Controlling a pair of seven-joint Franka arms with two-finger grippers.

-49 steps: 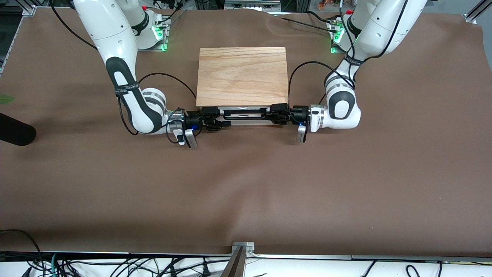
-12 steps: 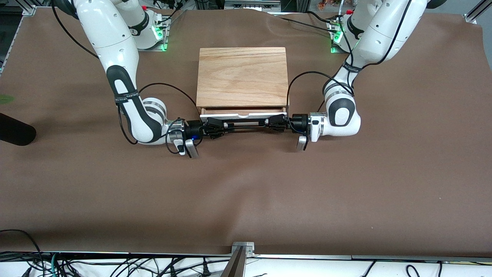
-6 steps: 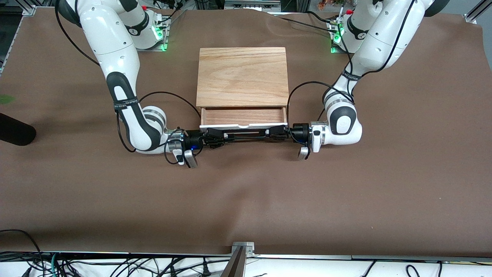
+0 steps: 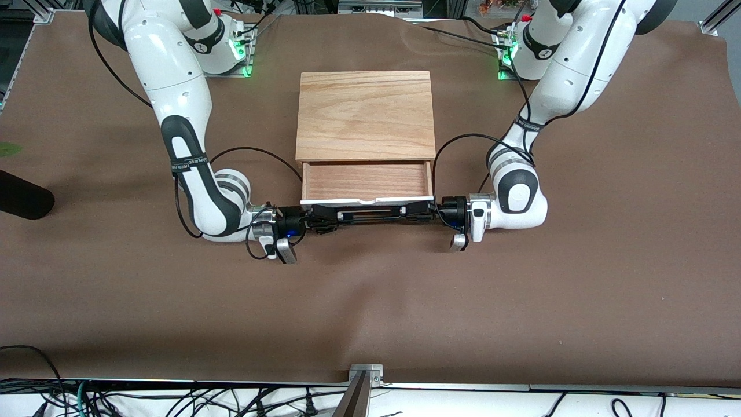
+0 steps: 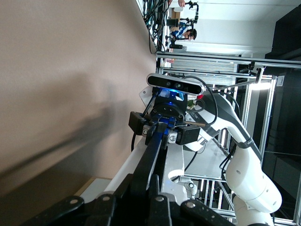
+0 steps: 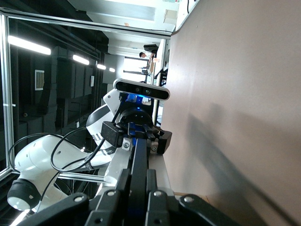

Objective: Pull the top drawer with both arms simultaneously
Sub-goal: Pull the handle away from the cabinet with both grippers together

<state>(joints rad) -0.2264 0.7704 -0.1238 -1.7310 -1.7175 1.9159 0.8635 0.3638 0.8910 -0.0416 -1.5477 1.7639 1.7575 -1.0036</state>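
Shallow white-fronted top drawer (image 4: 366,180) stands pulled out of the oak-topped cabinet (image 4: 365,114) mid-table, reddish wood inside showing. Left gripper (image 4: 418,212) and right gripper (image 4: 322,218) both pinch its wide black bar handle (image 4: 370,215), one at each end.

You are working over a brown table cover (image 4: 370,301), lightly rippled. A white ledge with tangled black cables (image 4: 191,399) runs along the edge nearest the front camera. In the right wrist view, strip lights (image 6: 33,44) glow on a dark ceiling; in the left wrist view, aluminium framing (image 5: 211,59) stands against a bright room.
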